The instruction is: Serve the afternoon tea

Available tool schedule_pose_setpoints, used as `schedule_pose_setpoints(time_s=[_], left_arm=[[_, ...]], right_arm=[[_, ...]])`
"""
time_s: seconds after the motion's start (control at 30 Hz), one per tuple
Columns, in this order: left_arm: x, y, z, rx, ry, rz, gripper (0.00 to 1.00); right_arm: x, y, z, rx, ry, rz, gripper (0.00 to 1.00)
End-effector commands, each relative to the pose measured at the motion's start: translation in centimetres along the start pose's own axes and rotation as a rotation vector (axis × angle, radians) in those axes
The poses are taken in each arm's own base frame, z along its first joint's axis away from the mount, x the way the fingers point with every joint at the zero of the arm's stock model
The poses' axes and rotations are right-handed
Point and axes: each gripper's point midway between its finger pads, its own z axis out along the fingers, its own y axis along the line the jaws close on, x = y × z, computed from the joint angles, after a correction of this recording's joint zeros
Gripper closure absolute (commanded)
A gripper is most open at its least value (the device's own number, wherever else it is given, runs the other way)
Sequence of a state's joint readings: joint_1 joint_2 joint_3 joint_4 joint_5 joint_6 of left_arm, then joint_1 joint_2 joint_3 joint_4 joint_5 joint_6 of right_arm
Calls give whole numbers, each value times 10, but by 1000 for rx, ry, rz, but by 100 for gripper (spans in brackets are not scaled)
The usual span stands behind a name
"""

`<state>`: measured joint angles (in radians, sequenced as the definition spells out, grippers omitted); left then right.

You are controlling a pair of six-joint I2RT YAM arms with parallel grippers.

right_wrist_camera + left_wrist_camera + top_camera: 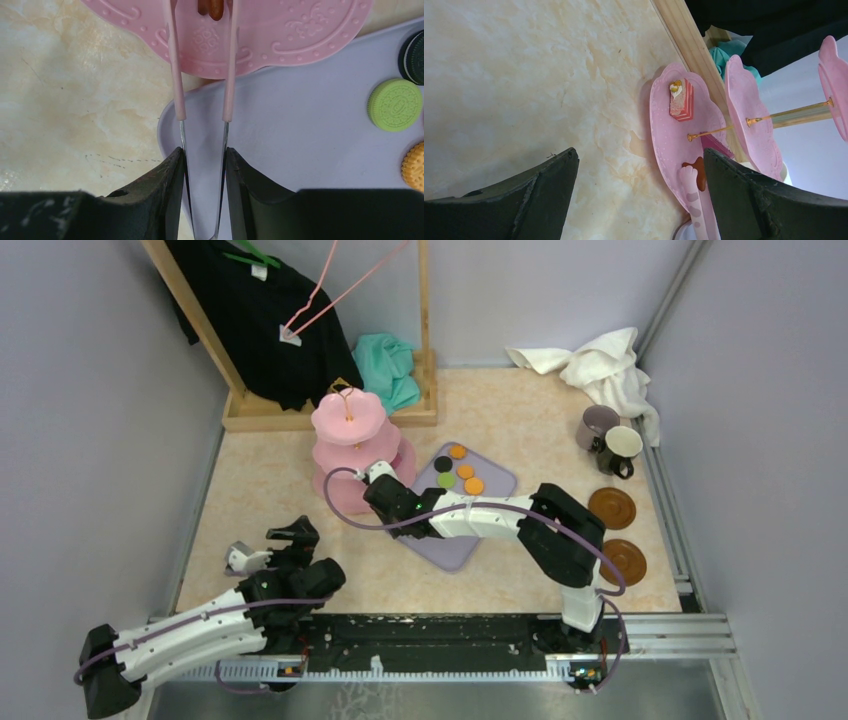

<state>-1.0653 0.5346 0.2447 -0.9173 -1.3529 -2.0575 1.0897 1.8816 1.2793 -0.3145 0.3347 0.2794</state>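
Reaching left of the worktop's centre, the right gripper (378,480) is meeting the bottom tier of the pink stand (348,420), beside the lilac tray (455,545). The mugs (622,447) and saucers (611,508) are sitting along the right edge, and the left gripper (268,546) is hovering near the front-left corner. From the left wrist, its jaws are standing wide apart, holding nothing. From the right wrist, the fingers are pinching the thin tongs (176,75), whose tips are parted around a brown sweet (210,7) over the stand's lowest tier.
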Motion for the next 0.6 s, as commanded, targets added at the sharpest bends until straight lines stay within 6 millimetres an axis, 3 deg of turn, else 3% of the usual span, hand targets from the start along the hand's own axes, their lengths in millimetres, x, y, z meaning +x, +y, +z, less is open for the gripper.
schedule_pose_setpoints(time_s=[0.0, 0.57], left_arm=[[-11, 16, 4, 2, -57, -60, 1], [-13, 10, 3, 9, -61, -61, 1]], right_arm=[[-51, 7, -23, -47, -146, 31, 67], [-65, 20, -36, -56, -186, 12, 68]])
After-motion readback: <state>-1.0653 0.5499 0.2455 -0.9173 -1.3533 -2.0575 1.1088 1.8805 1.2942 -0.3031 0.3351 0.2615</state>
